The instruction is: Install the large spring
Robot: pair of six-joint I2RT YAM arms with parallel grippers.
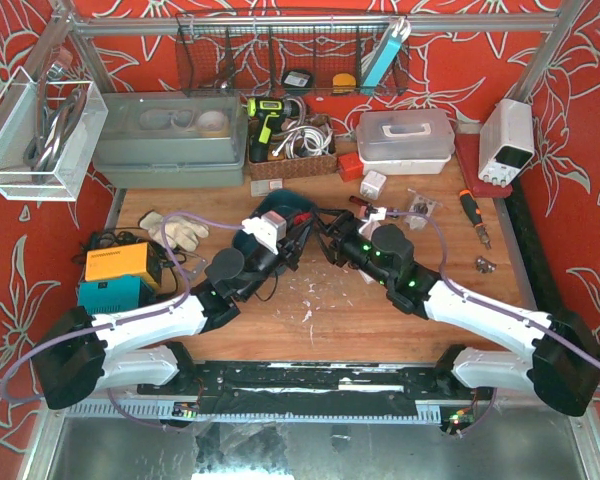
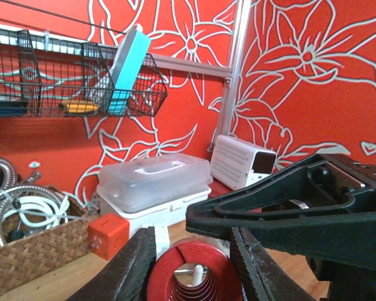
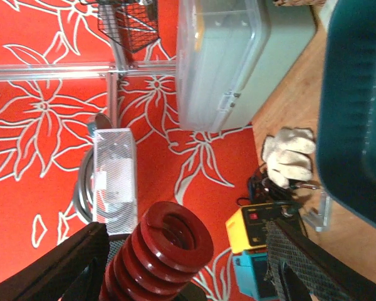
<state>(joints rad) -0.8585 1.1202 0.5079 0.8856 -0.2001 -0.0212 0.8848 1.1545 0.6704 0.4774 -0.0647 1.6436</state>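
Observation:
The large red spring [image 2: 191, 279] sits end-on between my left gripper's [image 2: 193, 241] two fingers [image 2: 128, 269], which press on both its sides. A white pin shows through its bore. In the right wrist view the spring [image 3: 166, 248] rises between my right gripper's [image 3: 185, 229] wide-open fingers [image 3: 69, 263], close to the left one. One black right finger [image 2: 288, 207] crosses just above the spring in the left wrist view. In the top view both grippers, left [image 1: 292, 240] and right [image 1: 330, 240], meet at the table's middle, and the spring shows red between them.
A teal box [image 1: 280, 208] lies just behind the grippers. White gloves [image 1: 175, 230] and yellow [image 1: 118, 262] and teal devices are at the left. A clear lidded box [image 1: 405, 140], a white power supply [image 1: 507, 140], a wicker basket [image 1: 290, 150] and a grey bin [image 1: 170, 140] line the back.

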